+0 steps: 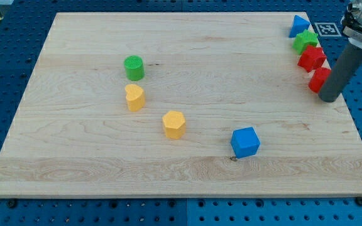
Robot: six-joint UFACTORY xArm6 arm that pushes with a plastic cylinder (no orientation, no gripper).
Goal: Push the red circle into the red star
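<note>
The red star (311,58) sits near the board's right edge, toward the view's top. The red circle (318,80) lies just below it, touching or nearly touching it, and is partly hidden by the rod. My tip (330,98) rests on the board at the circle's lower right side, right against it. The dark rod rises from there toward the view's top right.
A green star (306,41) and a blue triangle (299,26) stand above the red star. A green circle (134,67), a yellow heart (134,96), a yellow hexagon (174,123) and a blue cube (245,142) lie across the wooden board (74,157).
</note>
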